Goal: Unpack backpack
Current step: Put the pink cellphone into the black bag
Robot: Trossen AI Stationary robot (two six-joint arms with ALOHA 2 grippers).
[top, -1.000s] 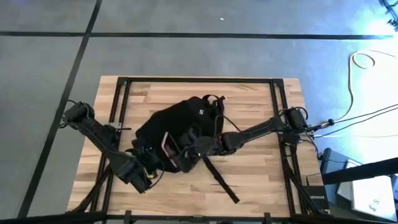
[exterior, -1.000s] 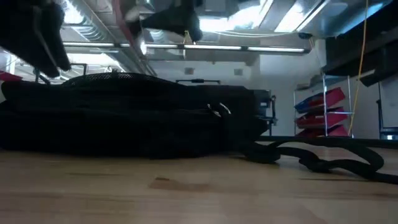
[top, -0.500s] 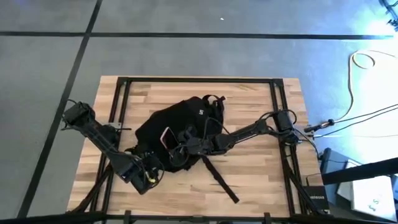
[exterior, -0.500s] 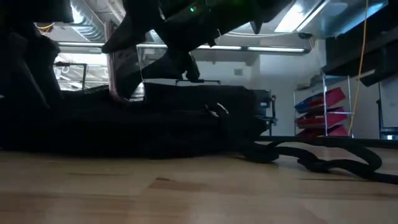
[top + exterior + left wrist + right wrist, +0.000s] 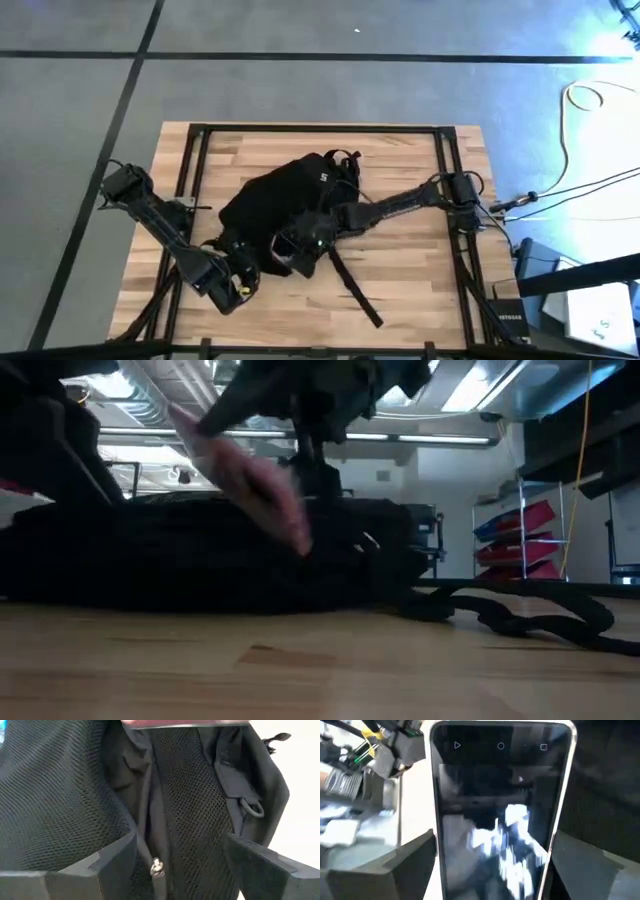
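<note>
The black backpack (image 5: 290, 195) lies flat on the middle of the wooden table, and in the low view it is a low dark mound (image 5: 200, 555). My right gripper (image 5: 297, 246) reaches in from the right, shut on a smartphone (image 5: 500, 810) with a dark screen and a pale rim. The smartphone shows slanted and blurred above the backpack (image 5: 255, 485). At the backpack's near-left end my left gripper (image 5: 238, 277) is open, with black mesh (image 5: 195, 820) and a zipper pull (image 5: 156, 866) between its fingers. Whether it touches the cloth cannot be told. My right gripper pinches the smartphone between its two fingers, on the two long side edges (image 5: 438, 855) toward one end. The fingers lie across it, and its screen faces the wrist camera. The smartphone is lifted clear above the backpack, slanting in the low view.
A loose black strap (image 5: 352, 288) trails from the backpack toward the near edge and lies coiled on the wood (image 5: 520, 615). Black frame rails (image 5: 455, 230) run along the table's sides. Bare wood lies along the near edge (image 5: 320, 670).
My right gripper has carried the smartphone a little toward the table's near edge over the backpack. The smartphone stood nearly upright half a second ago; now it slants and is blurred by motion. The backpack has stayed flat.
</note>
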